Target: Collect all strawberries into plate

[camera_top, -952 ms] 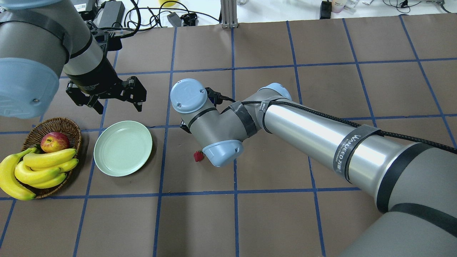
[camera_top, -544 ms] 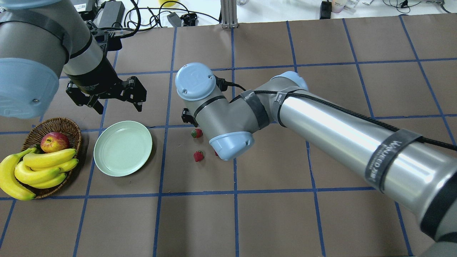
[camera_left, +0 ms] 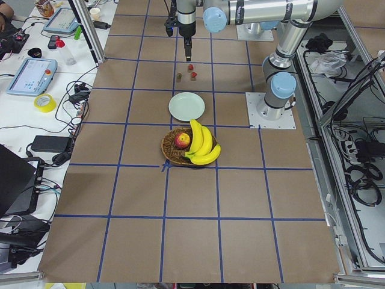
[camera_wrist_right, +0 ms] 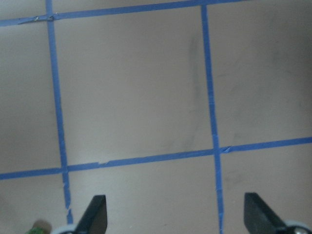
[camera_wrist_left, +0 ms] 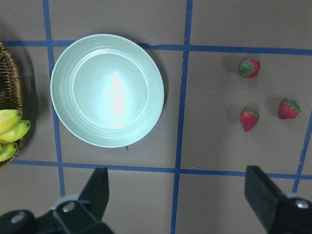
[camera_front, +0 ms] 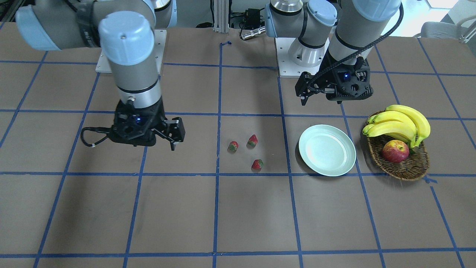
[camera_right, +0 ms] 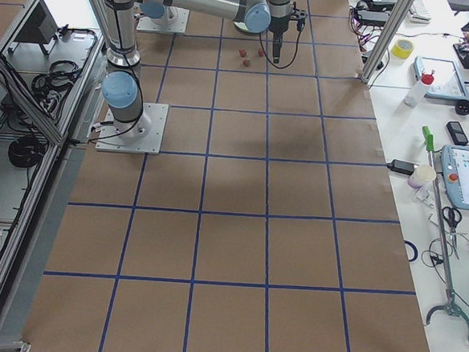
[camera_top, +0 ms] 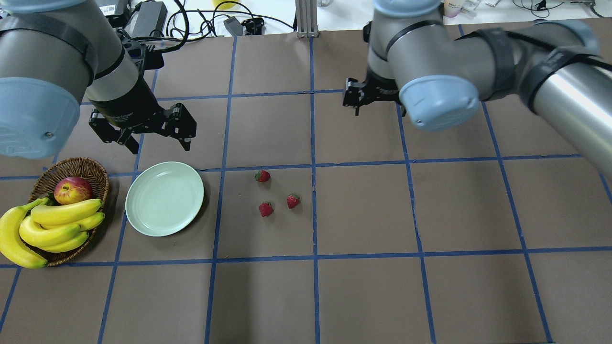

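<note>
three strawberries (camera_top: 262,176) (camera_top: 266,209) (camera_top: 293,201) lie on the table (camera_top: 363,215) in a loose triangle inside one taped square, apart from each other and outside the plate (camera_top: 165,198). in the left wrist view the topmost berry points its green cap left, while the other two lie tilted with caps up-right and tips down-left. the plate sits flat just left of them in the overhead view, a blue tape line running between. touching the plate's other side, or nearly so, a wicker basket (camera_top: 76,165) holds an apple (camera_top: 73,189) and a bunch of bananas (camera_top: 52,224) that overhangs its rim. brown paper surrounds the berries on every side. the left gripper (camera_top: 158,142) hovers beyond the plate's far rim, fingers spread wide. the right gripper (camera_wrist_right: 176,219) hangs well apart from the berries, also spread wide over bare grid.
</note>
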{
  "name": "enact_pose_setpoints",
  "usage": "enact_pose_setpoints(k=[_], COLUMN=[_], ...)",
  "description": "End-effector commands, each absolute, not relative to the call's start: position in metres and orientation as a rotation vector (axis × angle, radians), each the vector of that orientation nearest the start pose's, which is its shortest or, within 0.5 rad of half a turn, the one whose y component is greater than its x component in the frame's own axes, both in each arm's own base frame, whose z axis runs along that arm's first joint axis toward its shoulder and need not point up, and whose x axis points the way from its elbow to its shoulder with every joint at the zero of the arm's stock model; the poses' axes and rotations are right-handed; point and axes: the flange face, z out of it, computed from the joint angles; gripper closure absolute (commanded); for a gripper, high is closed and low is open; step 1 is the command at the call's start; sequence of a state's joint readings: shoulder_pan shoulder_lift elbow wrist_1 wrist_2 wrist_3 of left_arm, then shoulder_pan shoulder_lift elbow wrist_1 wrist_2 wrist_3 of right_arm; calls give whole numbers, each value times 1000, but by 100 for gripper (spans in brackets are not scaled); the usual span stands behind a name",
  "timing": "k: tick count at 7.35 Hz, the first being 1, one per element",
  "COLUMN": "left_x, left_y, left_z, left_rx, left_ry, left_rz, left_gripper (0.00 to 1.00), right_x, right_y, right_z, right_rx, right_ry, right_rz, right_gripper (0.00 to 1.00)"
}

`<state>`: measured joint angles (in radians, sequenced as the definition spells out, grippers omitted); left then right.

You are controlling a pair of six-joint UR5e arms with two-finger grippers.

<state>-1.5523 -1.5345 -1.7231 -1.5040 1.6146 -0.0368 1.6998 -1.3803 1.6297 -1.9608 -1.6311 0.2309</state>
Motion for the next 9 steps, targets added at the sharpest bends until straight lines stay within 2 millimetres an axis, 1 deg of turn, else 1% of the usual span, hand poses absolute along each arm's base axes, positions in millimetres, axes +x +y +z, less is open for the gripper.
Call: enact_pose_setpoints(k=[1,2,3,4,5,6,7,8,9], left_x=[-121,-122,-127,-134,-154,-165,-175,-184,-187], left_y=[-477,-481,-494,-505,-513,-519,-519,-514,-512], left_z=[434,419,402,392,379,360,332,302,278], left_rx=[-84,-112,-106,-81,-42,-32,0,29,40], left_ry=[3100,3103,3113,3120,3182,3227,3231,3232,3233], left_rz=[88,120,107,36,3,-7,-3,-36,-56], left_gripper=[0,0,0,0,0,0,0,0,0], right_x=[139,138,139,149,145,144,143,137,127], right_y=[-572,-560,-541,-531,-529,-520,-516,-516,-517], right_z=[441,481,511,522,524,538,542,527,523], right_rx=[222,205,151,-35,-140,-144,-147,-129,-113], right_ry=[3171,3185,3180,3077,3075,3069,3073,3080,3130], right_rz=[-252,-151,-54,-49,-53,-89,-101,-52,-56], right_gripper=[0,0,0,0,0,0,0,0,0])
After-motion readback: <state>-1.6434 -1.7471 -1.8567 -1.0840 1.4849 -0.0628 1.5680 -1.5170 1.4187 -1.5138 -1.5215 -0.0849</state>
